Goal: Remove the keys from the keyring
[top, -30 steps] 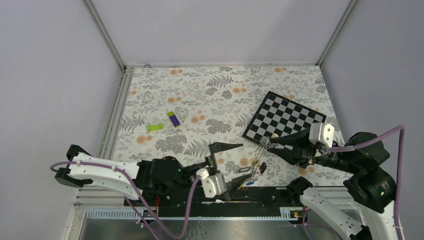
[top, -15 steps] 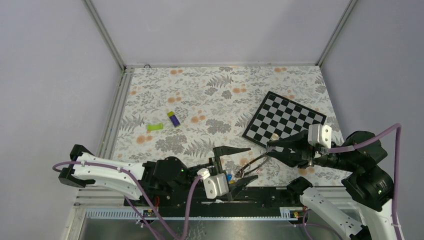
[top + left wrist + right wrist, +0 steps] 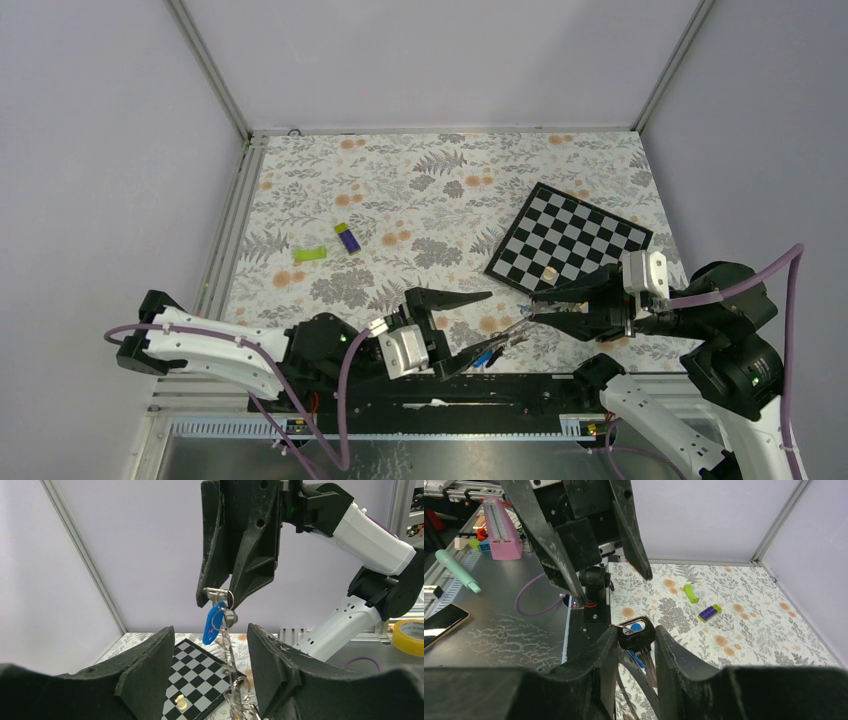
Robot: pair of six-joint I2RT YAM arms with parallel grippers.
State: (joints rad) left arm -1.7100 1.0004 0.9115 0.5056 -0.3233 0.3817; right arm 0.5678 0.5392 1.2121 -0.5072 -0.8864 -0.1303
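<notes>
From above, the bunch of small metal keys (image 3: 508,338) is pinched in the right claw (image 3: 533,309), just ahead of the half-spread, empty left claw (image 3: 495,320). Left wrist: it is seen hanging lengthwise between those fingers (image 3: 150,672). Right wrist: a black key head (image 3: 636,635) is clamped.

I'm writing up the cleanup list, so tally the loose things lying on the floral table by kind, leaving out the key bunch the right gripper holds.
Small plastic blocks: 2 (bright green block, purple block)
Black-and-white chequered board: 1
Small cream pawn-shaped piece on that board: 1
Total: 4
</notes>
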